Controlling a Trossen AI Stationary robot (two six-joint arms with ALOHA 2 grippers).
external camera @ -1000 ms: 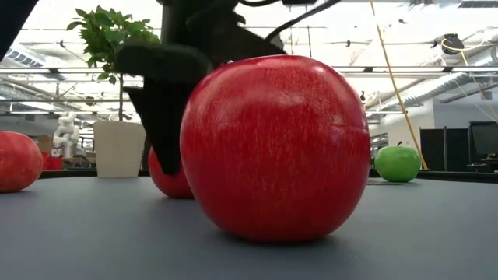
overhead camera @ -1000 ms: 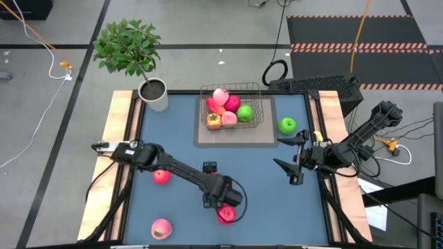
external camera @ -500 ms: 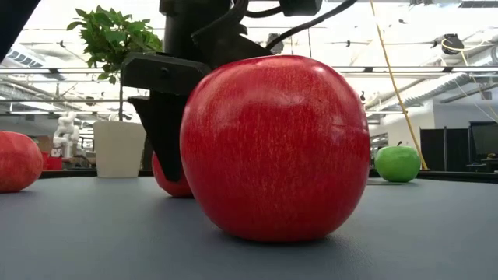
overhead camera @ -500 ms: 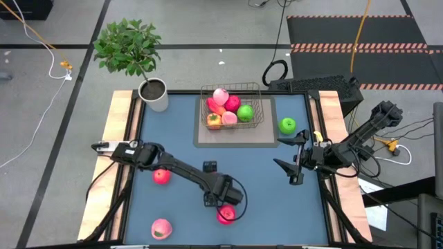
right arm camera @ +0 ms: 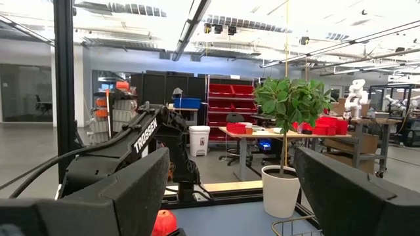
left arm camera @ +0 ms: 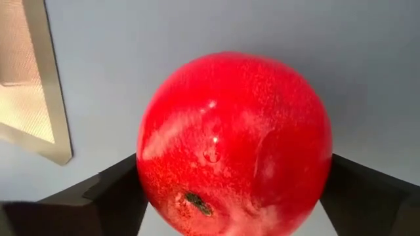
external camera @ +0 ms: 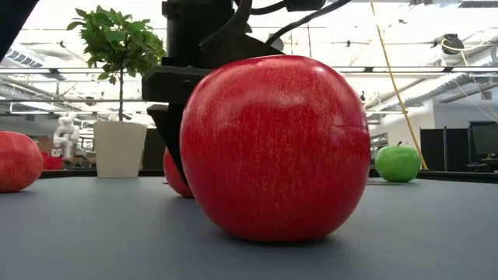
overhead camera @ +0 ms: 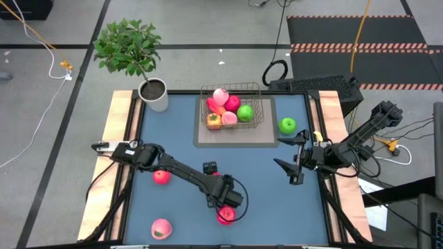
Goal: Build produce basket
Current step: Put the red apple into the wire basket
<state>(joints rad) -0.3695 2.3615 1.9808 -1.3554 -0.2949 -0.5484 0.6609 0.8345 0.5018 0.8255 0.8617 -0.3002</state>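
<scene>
Blue table (overhead camera: 180,138), frame centre. Left gripper (overhead camera: 225,209) low centre, arm stretched from left edge, fingers straddling red apple (overhead camera: 226,215), not yet clenched. Right gripper (overhead camera: 289,160) mid right, spread wide, idle. Basket (overhead camera: 232,107) upper centre, holding fruit.

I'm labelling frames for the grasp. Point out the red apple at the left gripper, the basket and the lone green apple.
red apple (left arm camera: 233,144): left wrist view, middle of its skin.
basket (overhead camera: 260,105): high view, right wire rim.
green apple (overhead camera: 287,125): high view, its top.
</scene>
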